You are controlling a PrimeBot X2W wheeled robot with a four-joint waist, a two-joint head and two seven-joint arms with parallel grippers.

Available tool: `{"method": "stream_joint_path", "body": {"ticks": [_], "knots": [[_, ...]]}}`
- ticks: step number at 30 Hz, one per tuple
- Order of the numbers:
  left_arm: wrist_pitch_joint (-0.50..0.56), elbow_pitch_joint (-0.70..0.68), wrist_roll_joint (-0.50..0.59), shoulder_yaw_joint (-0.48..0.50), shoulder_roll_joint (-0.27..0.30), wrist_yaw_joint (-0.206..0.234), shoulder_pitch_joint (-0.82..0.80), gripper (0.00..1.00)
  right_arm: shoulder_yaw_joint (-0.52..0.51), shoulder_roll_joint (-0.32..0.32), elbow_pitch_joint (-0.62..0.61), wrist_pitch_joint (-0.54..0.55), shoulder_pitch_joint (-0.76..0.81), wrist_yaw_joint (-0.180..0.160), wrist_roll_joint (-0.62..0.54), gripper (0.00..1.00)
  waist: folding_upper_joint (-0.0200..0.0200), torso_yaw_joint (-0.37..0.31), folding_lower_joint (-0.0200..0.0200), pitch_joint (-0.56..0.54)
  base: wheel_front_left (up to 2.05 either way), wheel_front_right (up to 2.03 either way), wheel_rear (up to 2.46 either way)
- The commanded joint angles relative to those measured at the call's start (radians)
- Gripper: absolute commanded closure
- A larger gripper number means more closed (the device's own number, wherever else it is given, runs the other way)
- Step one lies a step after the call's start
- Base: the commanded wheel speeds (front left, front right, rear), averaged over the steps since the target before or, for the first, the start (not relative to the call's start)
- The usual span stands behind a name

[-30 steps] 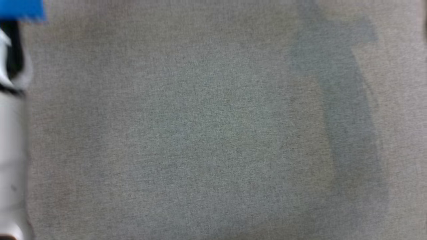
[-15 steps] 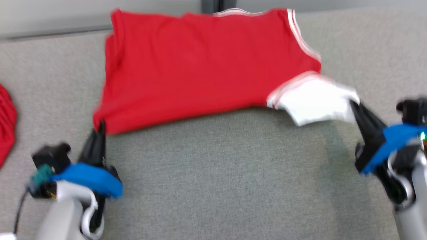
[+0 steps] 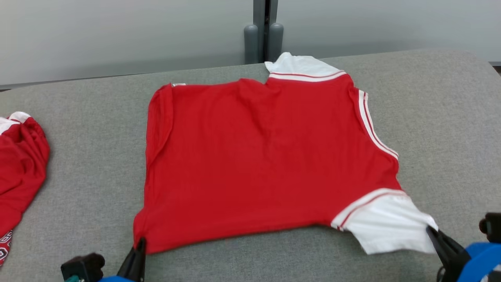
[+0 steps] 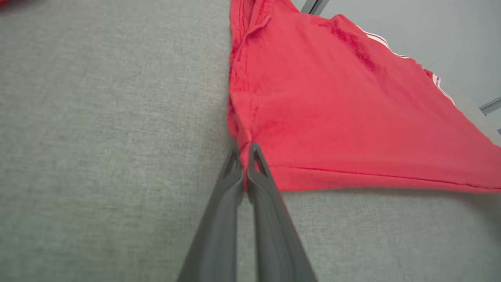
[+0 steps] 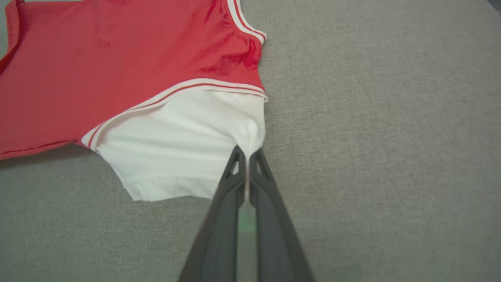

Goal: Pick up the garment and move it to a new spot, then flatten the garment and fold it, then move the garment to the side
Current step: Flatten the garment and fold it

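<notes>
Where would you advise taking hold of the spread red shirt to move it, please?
At its two near corners, coming in low from the near side: the shirt lies flat, so only its edges offer a pinch. The left tool is shut on the red hem corner, the right tool on the white sleeve.

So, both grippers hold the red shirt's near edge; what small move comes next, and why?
Probably lift both held corners slightly and carry them forward over the shirt, which lies nearly flat. The left gripper is shut on its hem corner, the right gripper on its white sleeve.
</notes>
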Motion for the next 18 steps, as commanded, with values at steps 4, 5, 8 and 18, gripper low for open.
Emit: {"method": "stream_joint_path", "body": {"ticks": [4,5,8,18], "knots": [[0.066,-0.098,-0.005,0.001,0.028,0.054,0.085,1.0,-0.041,0.013,-0.079,0.084,0.087,0.0,0.017,1.0,0.0,0.014,0.0002,0.006,0.0,0.0,0.0],[0.074,-0.113,-0.007,0.001,0.031,0.058,0.095,1.0,-0.048,0.013,-0.09,0.093,0.097,0.0,0.028,1.0,0.0,0.018,0.0002,0.007,0.0,0.0,0.0],[0.072,-0.162,-0.02,0.007,0.034,0.05,0.105,1.0,-0.062,0.013,-0.117,0.086,0.083,0.0,0.034,1.0,0.0,0.026,0.0002,0.012,0.0,0.0,0.0],[0.106,-0.173,-0.028,-0.013,0.019,0.016,-0.069,1.0,0.0,0.005,-0.117,0.076,-0.084,0.0,-0.03,1.0,0.0,0.039,0.0002,0.041,0.0,0.0,0.0]]}}
